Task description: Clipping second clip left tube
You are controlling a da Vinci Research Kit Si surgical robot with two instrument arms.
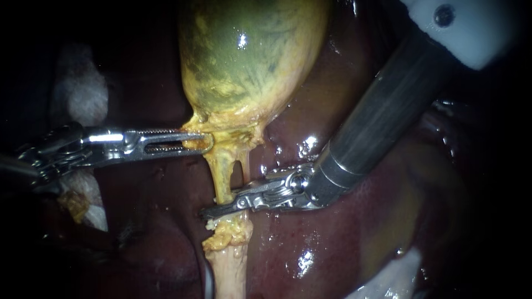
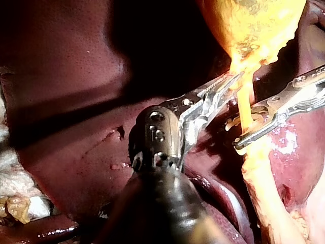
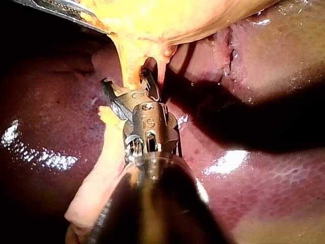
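Observation:
The green-yellow gallbladder [image 1: 249, 55] hangs at the top of the endoscope view. My left instrument [image 1: 208, 143] comes in from the left, its slotted jaws shut on the gallbladder's yellow neck. Two tubes run down from the neck: the thicker yellow left tube [image 1: 221, 174] and a thin right tube [image 1: 245, 166]. My right instrument [image 1: 219, 206] reaches in from the upper right and crosses them lower down. Its jaws are open and straddle the left tube [image 3: 129, 71], one jaw on each side. In the left wrist view the left instrument [image 2: 231, 81] holds the neck just above the right instrument [image 2: 238, 134].
Dark red, wet liver [image 1: 388, 221] lies all around and under the tubes. White gauze [image 1: 83, 94] sits at the far left behind the left instrument, and more gauze [image 1: 388, 277] at the lower right. The right instrument's thick shaft [image 1: 388, 111] fills the upper right.

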